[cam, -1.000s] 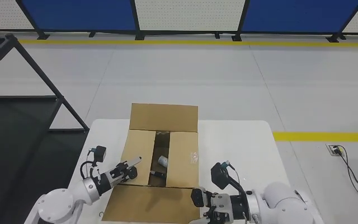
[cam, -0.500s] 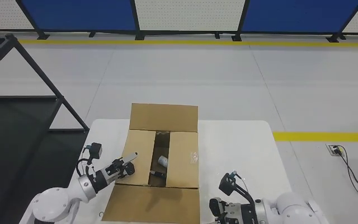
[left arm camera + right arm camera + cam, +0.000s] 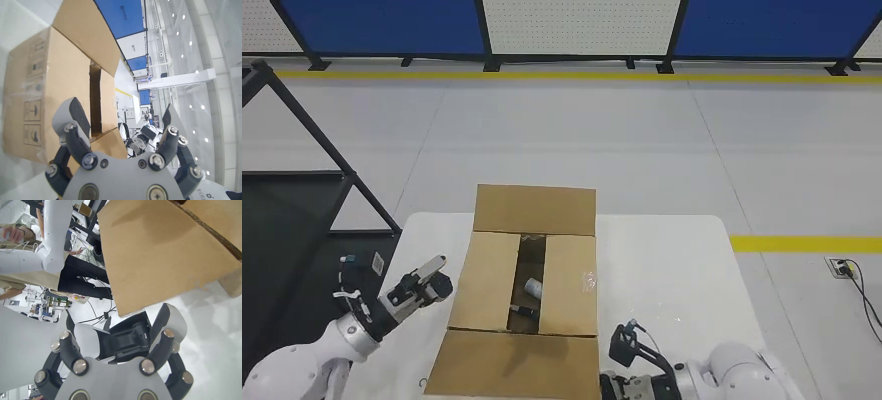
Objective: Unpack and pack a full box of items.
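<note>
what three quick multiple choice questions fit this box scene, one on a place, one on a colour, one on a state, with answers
1. Where does the cardboard box stand?
A. on the floor
B. on the white table
C. on a black rack

2. What colour is the floor line beyond the table?
A. red
B. green
C. yellow

3. How is the left gripper?
A. open, holding nothing
B. shut on a bottle
C. shut on a box flap

Answers: 1 B, the top view shows the box resting on the tabletop; 2 C, the line runs yellow along the foot of the blue panels; 3 A, the left wrist view shows it spread wide with nothing in it.
</note>
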Controlling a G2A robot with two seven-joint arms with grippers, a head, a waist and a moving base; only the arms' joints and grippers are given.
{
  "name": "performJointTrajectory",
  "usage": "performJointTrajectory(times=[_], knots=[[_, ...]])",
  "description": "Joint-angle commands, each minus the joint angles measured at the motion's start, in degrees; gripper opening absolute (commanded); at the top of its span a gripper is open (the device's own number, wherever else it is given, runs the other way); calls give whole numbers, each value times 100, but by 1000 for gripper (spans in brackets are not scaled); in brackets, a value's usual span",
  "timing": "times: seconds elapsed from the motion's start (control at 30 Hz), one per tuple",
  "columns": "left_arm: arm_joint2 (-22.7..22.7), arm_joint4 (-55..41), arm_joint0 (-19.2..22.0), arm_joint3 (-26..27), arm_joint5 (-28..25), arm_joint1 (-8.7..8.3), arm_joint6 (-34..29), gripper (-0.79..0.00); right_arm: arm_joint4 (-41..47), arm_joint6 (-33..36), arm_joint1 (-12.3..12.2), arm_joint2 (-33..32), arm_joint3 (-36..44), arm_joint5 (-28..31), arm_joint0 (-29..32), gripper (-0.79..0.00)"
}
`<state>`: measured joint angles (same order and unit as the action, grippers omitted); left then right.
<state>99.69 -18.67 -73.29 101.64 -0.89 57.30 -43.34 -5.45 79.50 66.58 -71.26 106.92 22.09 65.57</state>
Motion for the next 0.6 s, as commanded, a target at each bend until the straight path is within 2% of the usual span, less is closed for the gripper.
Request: performJointTrajectory(times=[0.0,0.3,0.43,0.57], knots=[[286,-152,-156,24,-73,-11,59,0,34,-103,19,206,-71,26,-159,0],[1556,-752,-966,139,-379,-22,338,0,423,-766,149,888,-439,109,-1066,0],[1817,-924,-1105,130,-376,-24,340,0,500,-1167,213,1088,-683,104,-1430,0],[1837,-971,-1105,148,-346,-29,332,0,359,-1671,280,1268,-942,18,-1731,0]])
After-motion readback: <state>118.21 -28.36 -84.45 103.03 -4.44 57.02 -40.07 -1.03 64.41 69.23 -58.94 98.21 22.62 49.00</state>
